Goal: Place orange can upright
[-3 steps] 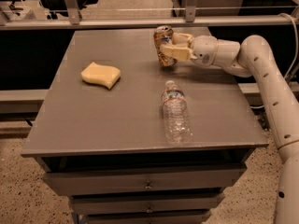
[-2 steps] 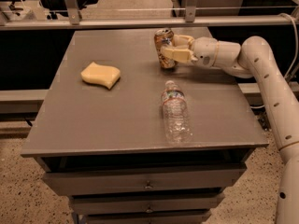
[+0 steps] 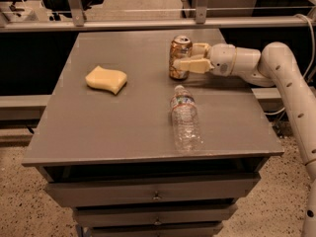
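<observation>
Tilted a second ago, the orange can now stands straight, base down on the desk toward its far right side, just beyond the lying bottle. My pincer is now opening to let go of it from the right.

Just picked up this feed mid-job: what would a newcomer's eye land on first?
The gripper, reaching in from the right with its jaws opening around the orange can, which stands upright toward the far right of the table. Next, a clear plastic bottle lying on its side nearer the front edge, and a yellow sponge on the left.
</observation>
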{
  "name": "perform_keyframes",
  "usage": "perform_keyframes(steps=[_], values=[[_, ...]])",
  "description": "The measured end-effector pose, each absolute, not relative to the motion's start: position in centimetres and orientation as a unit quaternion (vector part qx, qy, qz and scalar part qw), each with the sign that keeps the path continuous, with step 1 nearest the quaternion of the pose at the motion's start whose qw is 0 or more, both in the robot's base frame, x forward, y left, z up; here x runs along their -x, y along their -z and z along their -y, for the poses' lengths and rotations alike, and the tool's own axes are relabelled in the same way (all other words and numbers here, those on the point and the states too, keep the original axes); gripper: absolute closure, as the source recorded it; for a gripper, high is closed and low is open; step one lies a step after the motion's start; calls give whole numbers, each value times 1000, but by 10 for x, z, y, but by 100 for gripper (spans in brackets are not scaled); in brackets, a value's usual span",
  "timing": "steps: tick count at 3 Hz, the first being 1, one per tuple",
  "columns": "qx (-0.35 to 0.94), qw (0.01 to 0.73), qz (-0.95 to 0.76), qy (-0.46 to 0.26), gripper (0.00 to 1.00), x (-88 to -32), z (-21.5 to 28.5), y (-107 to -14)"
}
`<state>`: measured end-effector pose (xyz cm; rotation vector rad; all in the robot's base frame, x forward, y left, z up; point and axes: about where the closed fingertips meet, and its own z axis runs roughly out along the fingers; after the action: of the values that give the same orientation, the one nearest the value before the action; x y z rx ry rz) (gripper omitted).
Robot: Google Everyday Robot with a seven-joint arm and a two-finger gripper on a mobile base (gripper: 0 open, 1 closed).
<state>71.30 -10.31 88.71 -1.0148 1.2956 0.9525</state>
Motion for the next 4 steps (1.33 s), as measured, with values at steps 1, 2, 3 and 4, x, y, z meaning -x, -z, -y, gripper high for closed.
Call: perform_keyframes(steps=[1, 2, 3, 4], values=[[436, 579, -573, -383, 0, -706, 123, -890], [440, 579, -589, -353, 0, -703, 144, -901], [438, 597, -599, -307, 0, -701, 176, -932], [431, 624, -599, -257, 0, -699, 216, -973]])
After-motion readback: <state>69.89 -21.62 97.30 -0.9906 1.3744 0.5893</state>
